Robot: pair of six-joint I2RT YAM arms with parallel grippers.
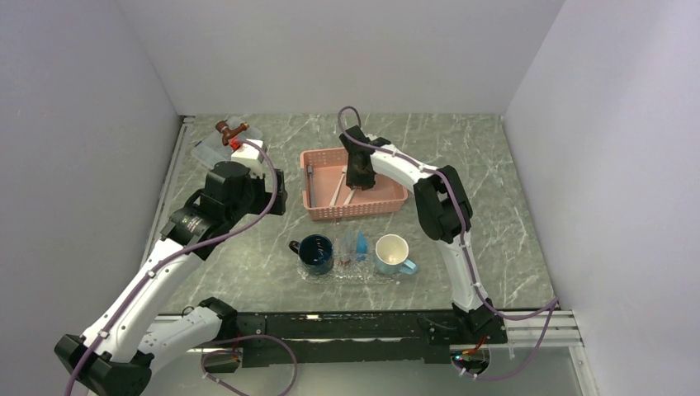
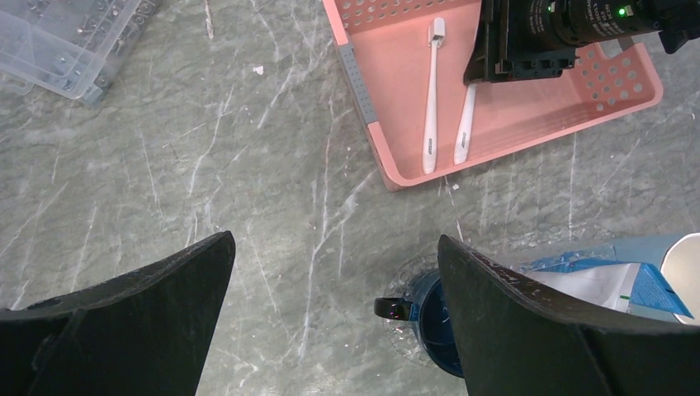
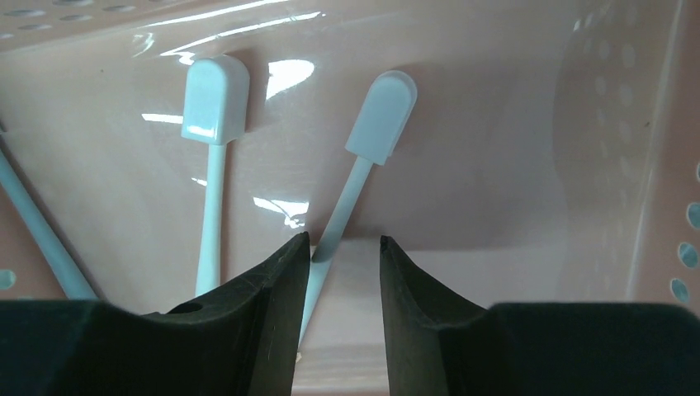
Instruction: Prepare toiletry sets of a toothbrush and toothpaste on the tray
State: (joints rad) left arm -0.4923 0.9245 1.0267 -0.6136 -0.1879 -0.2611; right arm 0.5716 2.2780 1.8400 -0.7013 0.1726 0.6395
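The right pincer [image 3: 342, 247] hangs low inside the pink lattice basket [image 1: 355, 213]. Its jaws are released and part-way apart, straddling the handle of one toothbrush [image 3: 363, 177]. The stick runs close along the inner face of one finger, but nothing is clenched on it, which looks like the set-up for a pick. A second toothbrush [image 3: 215, 99] lies just beside it at 9 o'clock, and both rest flat on the basket floor, so each can be taken singly. The left pincer [image 2: 334, 238] hovers released, jaws at their widest, over the table [image 1: 512, 206] at about 9 o'clock of the basket. It holds nothing and is probably parked clear of the other arm's work. The clear tray [image 1: 359, 272] sits at 6 o'clock of the basket. Two blue toothpaste tubes [image 1: 349, 246] lie on it side by side, between a dark blue mug [image 1: 316, 254] at 9 o'clock and a pale mug [image 1: 393, 253] at 3 o'clock. Counted: three toothbrushes, two toothpastes, two mugs, one tray, one basket, and no toothbrush on the tray yet.
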